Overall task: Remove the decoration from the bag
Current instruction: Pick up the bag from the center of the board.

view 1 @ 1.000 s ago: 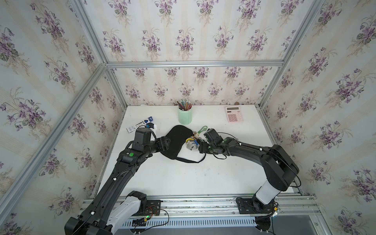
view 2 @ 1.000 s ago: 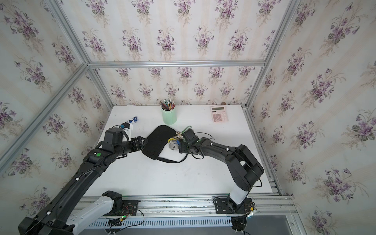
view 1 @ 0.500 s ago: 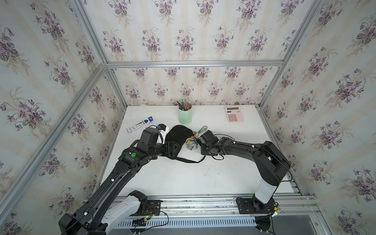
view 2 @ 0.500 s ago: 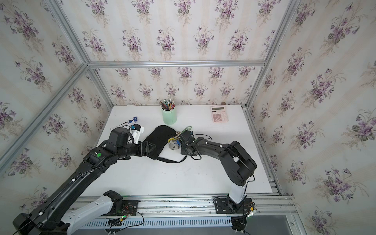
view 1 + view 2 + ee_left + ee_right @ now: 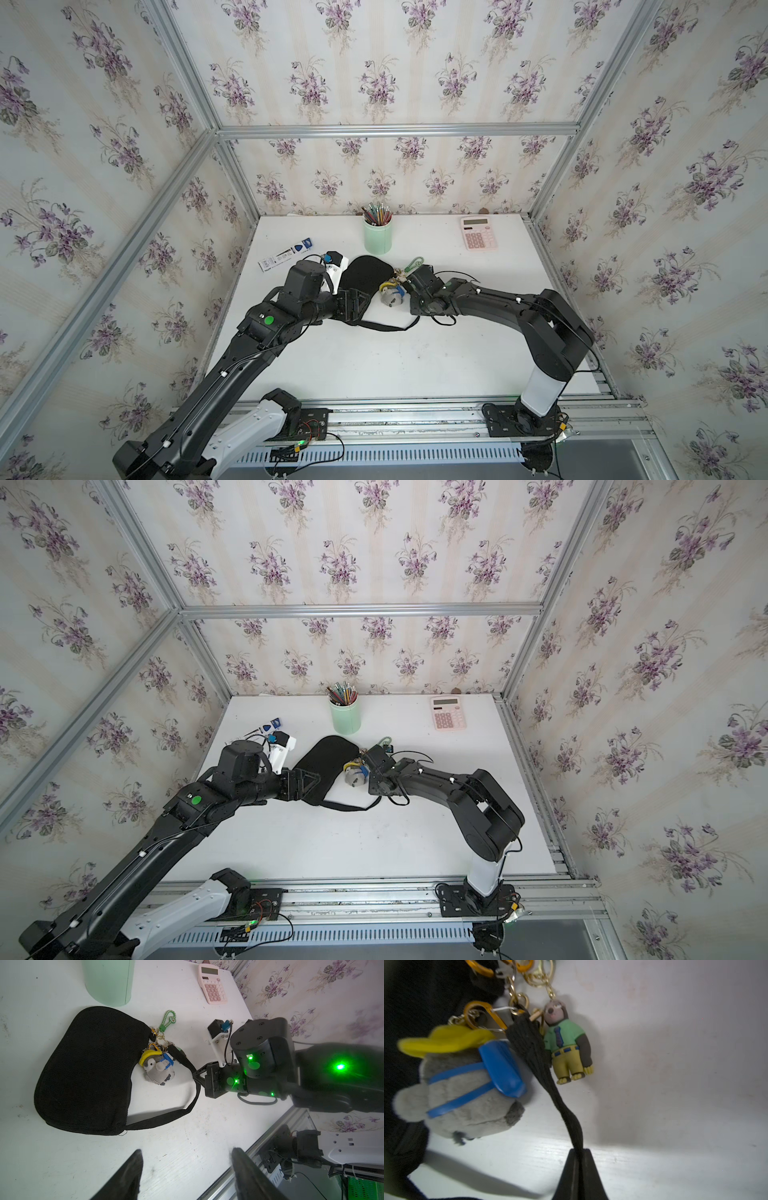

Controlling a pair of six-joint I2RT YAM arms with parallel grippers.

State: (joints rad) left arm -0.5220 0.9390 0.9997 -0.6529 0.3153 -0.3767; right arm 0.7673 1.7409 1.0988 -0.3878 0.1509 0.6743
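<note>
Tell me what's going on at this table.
The right pincer is shut on the strap of the bag, near the rings where the decoration, with its green loop, is still attached beside a grey plush charm. The left pincer stands open beside the bag, holding nothing.

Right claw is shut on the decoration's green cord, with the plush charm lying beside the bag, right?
Not quite. The right claw is shut on the black strap of the bag, not on the decoration's green cord. The right wrist view shows the strap pinched between its jaws. The plush charm does lie beside the bag.
</note>
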